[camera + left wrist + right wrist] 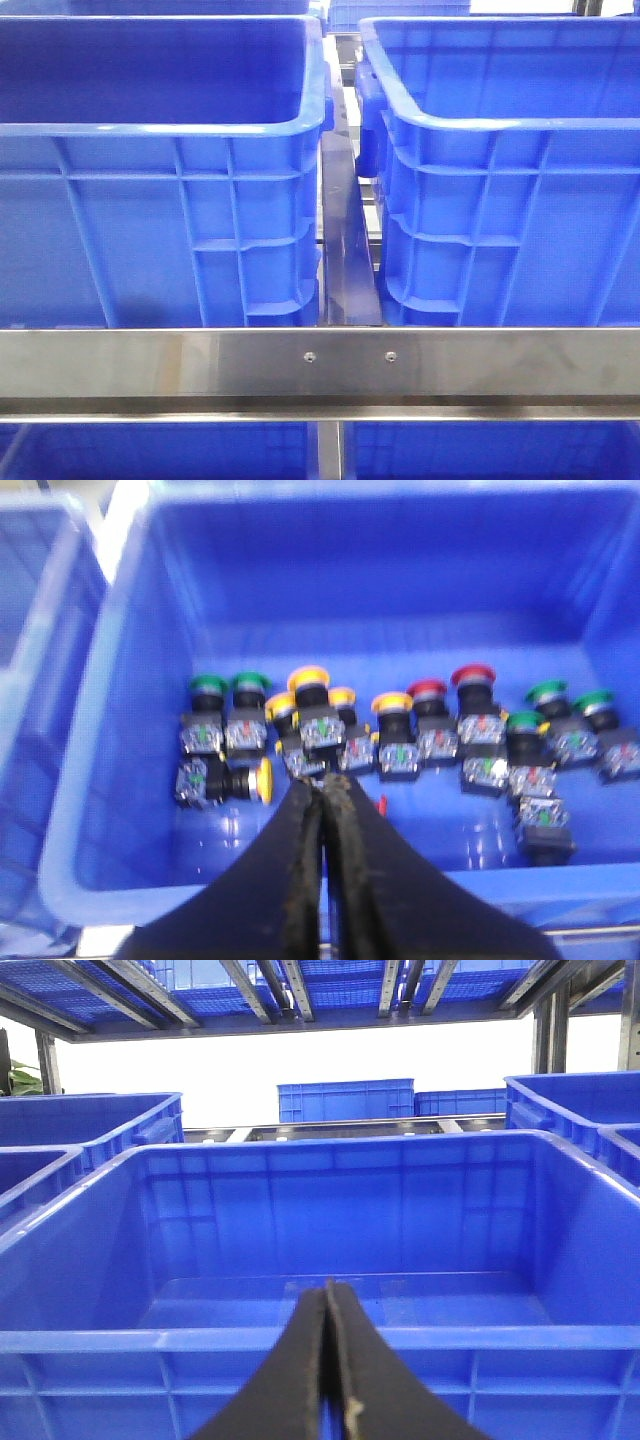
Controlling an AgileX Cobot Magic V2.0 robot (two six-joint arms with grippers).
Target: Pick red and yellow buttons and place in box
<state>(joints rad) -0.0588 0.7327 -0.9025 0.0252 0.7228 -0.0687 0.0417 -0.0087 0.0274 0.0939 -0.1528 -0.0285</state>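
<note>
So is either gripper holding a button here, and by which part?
Neither. The left gripper is shut and empty above the buttons; the right gripper is shut and empty before an empty box.

Steel rail [320, 362] in front; bright backlight beyond racking [300, 990]

Three viewpoints: one low and frontal, two riding the wrists.

The front view sits low and close behind a steel rail [320, 362], facing the ribbed outer walls of two blue crates, left [160, 180] and right [510, 180], with a dark gap between them. The left wrist view looks steeply down past closed fingers [300, 880] into a crate [110, 780] holding push-button switches [395, 735]. The right wrist view looks nearly level across a crate's near rim [320, 1340] toward shelving. Which front-view crate each wrist sees cannot be told.
</note>
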